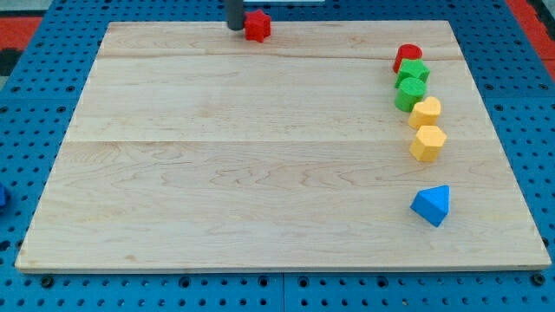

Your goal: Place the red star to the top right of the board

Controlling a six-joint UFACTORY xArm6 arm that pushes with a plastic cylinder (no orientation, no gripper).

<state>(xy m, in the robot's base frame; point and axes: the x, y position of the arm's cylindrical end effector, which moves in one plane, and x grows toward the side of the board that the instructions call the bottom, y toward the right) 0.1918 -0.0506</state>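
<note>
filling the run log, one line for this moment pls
tip: top edge, touching red star's left | star: top centre, not yet top right | path right: open until the red block

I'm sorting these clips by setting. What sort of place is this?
Probably a robotics lab bench. A pale wooden board lies on a blue perforated table, small coloured blocks sit on it, and my tip rests just left of the red star.
</note>
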